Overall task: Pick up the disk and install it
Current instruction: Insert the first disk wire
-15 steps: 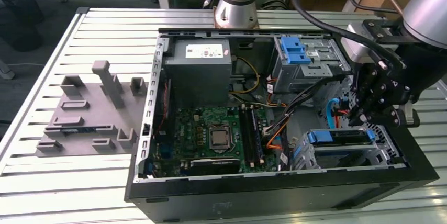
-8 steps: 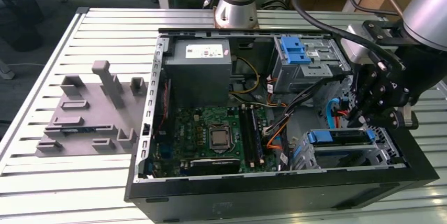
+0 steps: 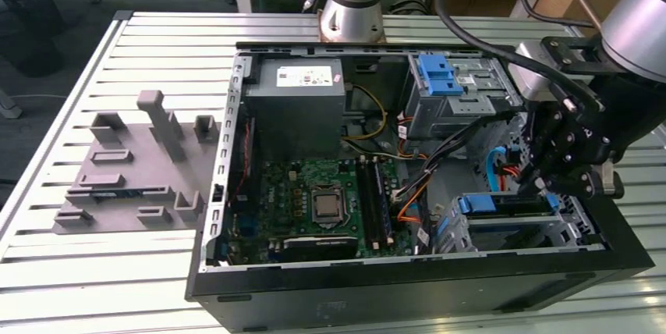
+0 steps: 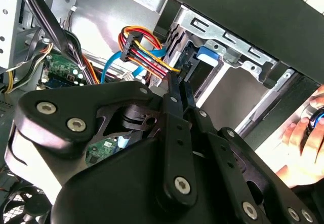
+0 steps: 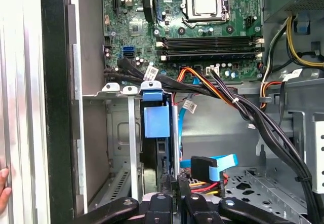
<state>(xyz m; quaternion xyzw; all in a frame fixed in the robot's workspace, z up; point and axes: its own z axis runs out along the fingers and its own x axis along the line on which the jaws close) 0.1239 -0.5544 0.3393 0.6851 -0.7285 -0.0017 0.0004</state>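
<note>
Claw [image 5: 174,186] seemingly clenched on the disk [image 5: 154,153], standing edgewise, long axis into the drive cage [image 5: 119,133].

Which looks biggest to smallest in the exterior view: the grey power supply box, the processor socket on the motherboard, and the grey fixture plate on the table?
1. Grey fixture plate, widest spread.
2. Power supply box, clearly smaller.
3. Processor socket, smallest by far.
Camera nearness may skew the first two slightly.

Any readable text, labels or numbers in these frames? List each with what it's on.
None legible.
Print on the white sticker on the power supply: too small to read.
Print on the white cable tags: blurred.
Markings on the motherboard: too small to read.
</note>
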